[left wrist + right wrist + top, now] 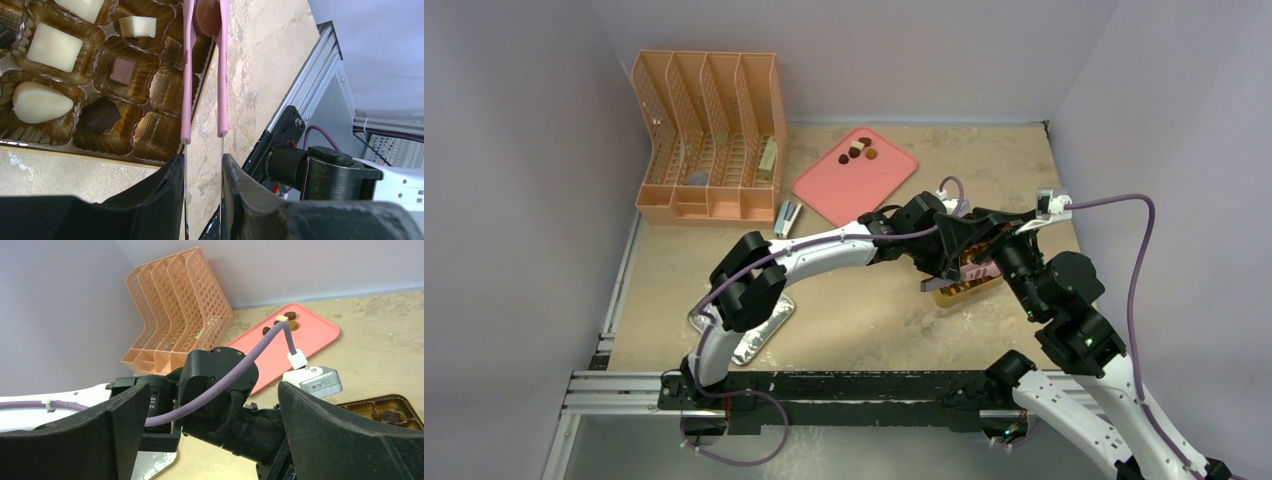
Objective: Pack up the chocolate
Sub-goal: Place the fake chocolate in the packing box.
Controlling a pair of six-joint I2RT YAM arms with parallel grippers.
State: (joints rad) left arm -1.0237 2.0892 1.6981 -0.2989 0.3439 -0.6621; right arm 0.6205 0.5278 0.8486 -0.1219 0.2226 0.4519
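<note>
A peach file rack (709, 135) stands far left, with a stapler (787, 215) just near of it. To the right lies a pink tray (879, 190) with a few chocolates (861, 152) at its far end. The left arm (814, 250) reaches right and meets the right arm (1074, 310). Its pink tongs (977, 270) are over a mostly hidden gold box (959, 293). A foil tray (759, 340) lies near left.

Fixed camera high over the near edge, looking down on the whole beige tabletop (864, 320) from well back. Left wrist camera looks past the left gripper (202, 160) along thin pink tongs (186, 75), very close above a gold plastic gridded box (165, 90). Right wrist camera sits high, facing the pale back wall (300, 270) between the parted black fingers (340, 440) of the right gripper (212, 390). It shares a flat pink tray (310, 340) and orange mesh file rack (175, 315) with the overhead view; all three show the box.
</note>
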